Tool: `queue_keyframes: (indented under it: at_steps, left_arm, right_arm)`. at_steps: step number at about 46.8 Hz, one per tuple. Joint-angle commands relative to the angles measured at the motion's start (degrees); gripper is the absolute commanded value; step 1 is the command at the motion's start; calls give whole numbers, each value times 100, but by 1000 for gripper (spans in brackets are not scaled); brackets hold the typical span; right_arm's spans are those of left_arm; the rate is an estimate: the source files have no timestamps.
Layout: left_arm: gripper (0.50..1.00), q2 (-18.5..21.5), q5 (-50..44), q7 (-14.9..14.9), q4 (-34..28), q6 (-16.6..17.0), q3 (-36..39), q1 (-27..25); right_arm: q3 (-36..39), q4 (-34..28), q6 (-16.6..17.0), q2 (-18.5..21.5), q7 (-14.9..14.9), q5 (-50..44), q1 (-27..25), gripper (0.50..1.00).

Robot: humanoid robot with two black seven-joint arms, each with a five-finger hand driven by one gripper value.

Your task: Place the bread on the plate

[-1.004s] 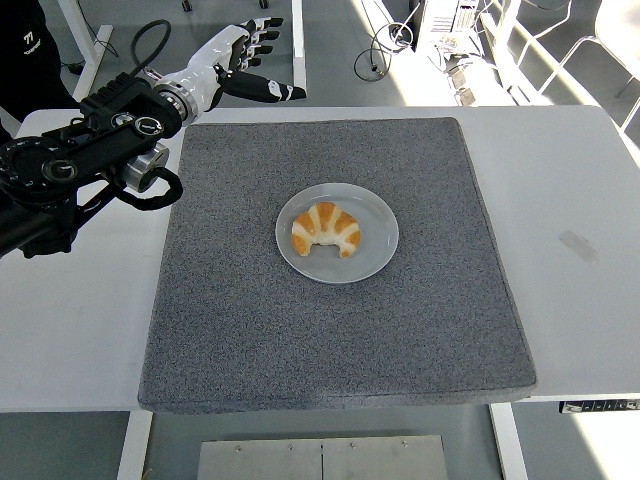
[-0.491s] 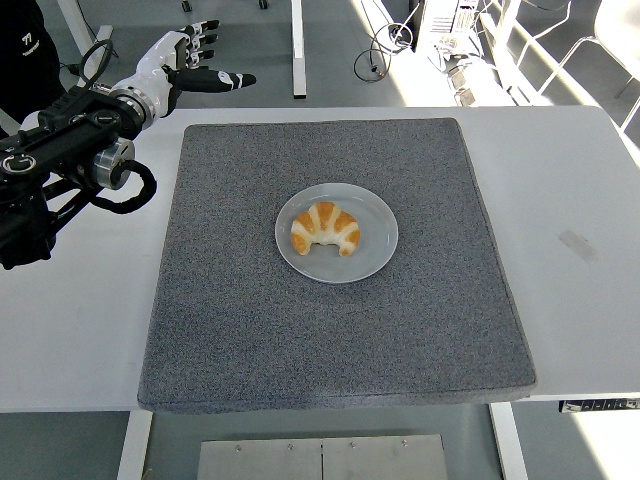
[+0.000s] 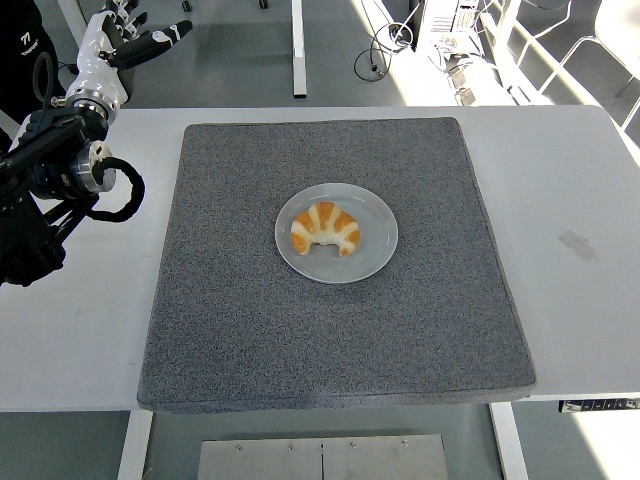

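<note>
A golden croissant (image 3: 326,229) lies on a pale grey round plate (image 3: 376,250) in the middle of the dark grey mat (image 3: 330,330). My left hand (image 3: 130,35) is at the picture's top left, beyond the table's far left corner, well away from the plate. Its black fingers are spread and hold nothing. The black left arm (image 3: 60,160) runs down along the left edge. The right arm does not show.
The grey mat covers most of the white table (image 3: 570,200). A small tape mark (image 3: 578,245) sits on the table's right side. Desk legs and cables stand on the floor behind. A person in dark clothing (image 3: 25,50) is at the top left corner.
My left hand has drawn back to the left and upward, from over the mat's far left corner to beyond the table's corner. The croissant and plate have stayed still.
</note>
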Motion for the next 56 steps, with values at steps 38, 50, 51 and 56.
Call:
queue_keyframes:
  at_steps: [38, 50, 51, 56]
  left_arm:
    - [990, -1085, -806, -770, 1294, -792, -1053, 272]
    - [990, -1094, -929, -770, 1461, -1073, -1211, 281]
    - [990, -1094, -930, -761, 1478, -1091, -1211, 281]
    - [990, -1102, -930, -761, 1505, -1153, -1211, 281]
  right_arm:
    - [4, 0, 0, 0, 0, 0, 1, 1000]
    - [13, 18, 9, 0, 0, 0, 27, 1000]
    - [4, 18, 9, 0, 0, 0, 27, 1000]
    - [-5, 9, 9, 0, 0, 0, 36, 1000]
